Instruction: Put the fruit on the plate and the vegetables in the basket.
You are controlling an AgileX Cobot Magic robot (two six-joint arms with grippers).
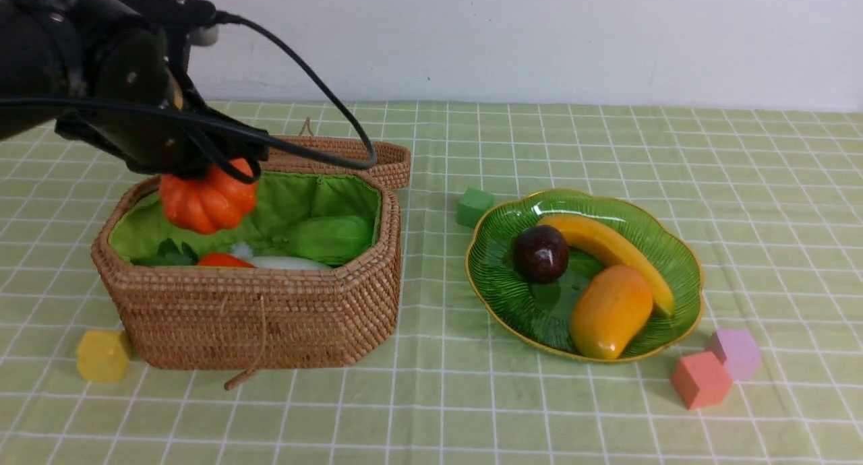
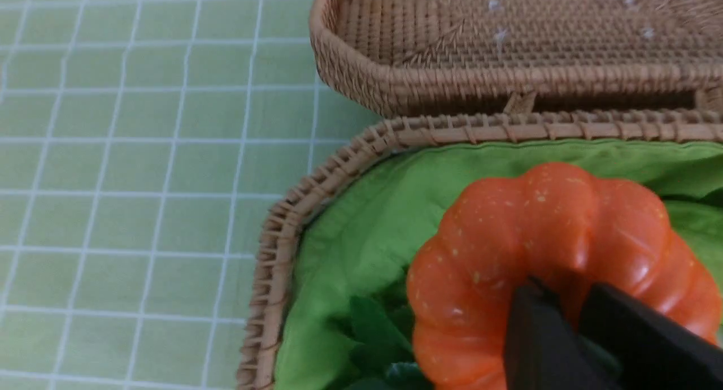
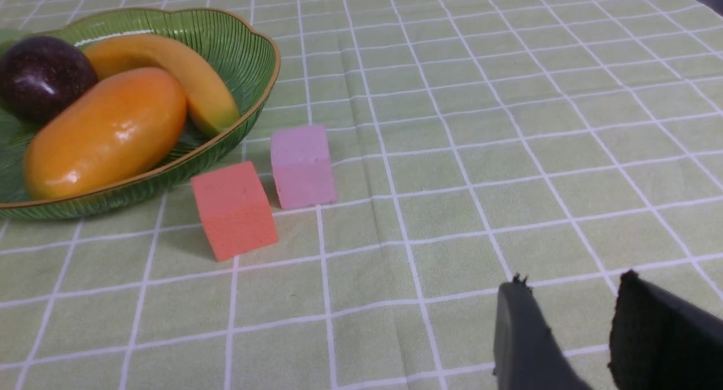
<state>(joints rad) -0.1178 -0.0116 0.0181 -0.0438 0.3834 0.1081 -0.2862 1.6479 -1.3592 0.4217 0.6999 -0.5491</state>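
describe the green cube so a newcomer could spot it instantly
Start at the green glass plate holding the fruit. Just off its far-left rim, toward the basket, sits the green cube. It is the only green block, standing alone.

Nothing here can be read — no words, labels, brand marks or numbers on anything in view. The basket [image 1: 270, 317], the plate [image 1: 499, 276] and the little coloured cubes [image 1: 701, 379] are all bare of print, and the checked cloth [image 1: 539, 411] on the counter carries only white grid lines — no writing.
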